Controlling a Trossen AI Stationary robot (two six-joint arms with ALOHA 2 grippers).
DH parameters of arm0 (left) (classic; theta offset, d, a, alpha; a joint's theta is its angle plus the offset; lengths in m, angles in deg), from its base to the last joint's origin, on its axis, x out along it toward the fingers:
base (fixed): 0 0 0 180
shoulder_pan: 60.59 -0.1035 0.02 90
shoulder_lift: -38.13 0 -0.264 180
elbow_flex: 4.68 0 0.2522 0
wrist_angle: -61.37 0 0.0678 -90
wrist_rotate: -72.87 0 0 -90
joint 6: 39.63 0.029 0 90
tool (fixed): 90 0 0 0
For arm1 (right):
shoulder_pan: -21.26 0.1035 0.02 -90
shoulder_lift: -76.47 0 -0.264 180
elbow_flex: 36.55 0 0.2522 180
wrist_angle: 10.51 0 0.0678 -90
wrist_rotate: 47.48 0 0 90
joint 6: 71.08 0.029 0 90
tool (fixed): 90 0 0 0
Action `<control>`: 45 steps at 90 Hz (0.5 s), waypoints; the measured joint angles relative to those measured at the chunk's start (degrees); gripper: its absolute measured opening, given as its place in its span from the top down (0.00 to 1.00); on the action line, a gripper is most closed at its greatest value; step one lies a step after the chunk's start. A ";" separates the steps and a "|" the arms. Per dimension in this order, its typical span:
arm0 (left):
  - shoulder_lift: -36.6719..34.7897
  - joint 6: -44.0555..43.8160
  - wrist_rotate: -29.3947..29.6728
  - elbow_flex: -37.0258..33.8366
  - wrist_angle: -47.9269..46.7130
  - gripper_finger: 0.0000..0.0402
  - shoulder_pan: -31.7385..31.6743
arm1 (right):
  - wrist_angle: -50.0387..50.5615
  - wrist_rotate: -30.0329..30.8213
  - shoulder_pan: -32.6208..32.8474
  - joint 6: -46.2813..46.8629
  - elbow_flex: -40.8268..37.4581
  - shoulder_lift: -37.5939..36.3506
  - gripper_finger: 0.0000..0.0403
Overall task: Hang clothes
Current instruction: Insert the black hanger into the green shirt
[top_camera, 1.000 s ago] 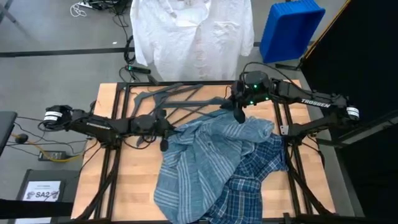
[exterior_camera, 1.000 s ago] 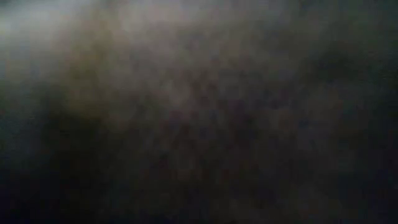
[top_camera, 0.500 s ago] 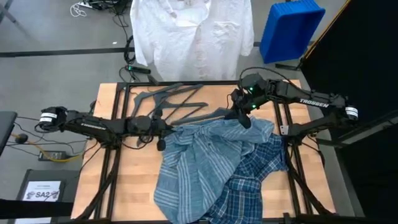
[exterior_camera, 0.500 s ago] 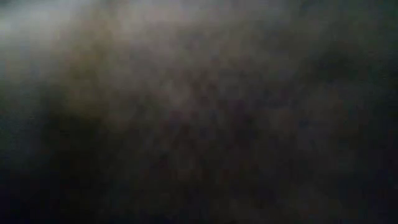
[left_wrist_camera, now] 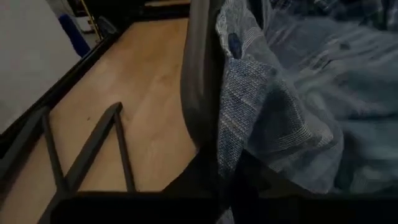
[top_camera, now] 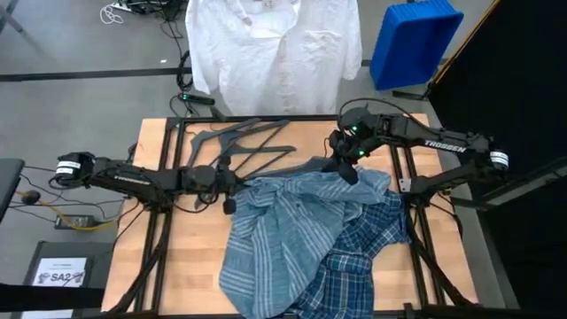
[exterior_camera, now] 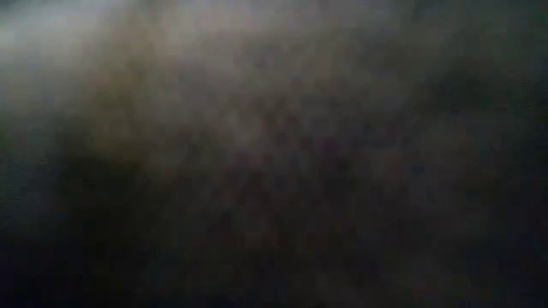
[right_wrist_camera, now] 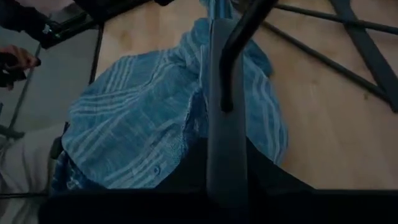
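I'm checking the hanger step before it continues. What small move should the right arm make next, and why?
Probably slide the hanger further under the striped shirt. The right end effector is shut on the hanger at the shirt's far edge, and the left end effector grips the shirt's side edge, with most of the shirt heaped on the table.

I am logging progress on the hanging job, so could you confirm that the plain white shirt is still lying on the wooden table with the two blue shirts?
Not quite: the plain white collared shirt already hangs beyond the far edge of the wooden table, as the high view shows. Only the light blue striped shirt and the darker blue plaid shirt lie on the table.
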 joint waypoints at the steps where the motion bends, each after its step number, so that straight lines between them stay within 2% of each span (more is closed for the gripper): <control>1: 0.01 0.03 0.16 0.00 -0.05 1.00 0.00 | 0.03 0.14 0.14 -0.03 0.03 0.14 0.97; 30: 0.26 1.28 1.06 2.29 -6.61 1.00 -0.13 | -3.24 1.41 2.15 0.03 0.01 5.26 0.97; 45: 0.29 -2.13 0.59 2.64 -9.95 1.00 -0.17 | -5.00 2.02 2.19 0.52 -0.17 5.69 0.97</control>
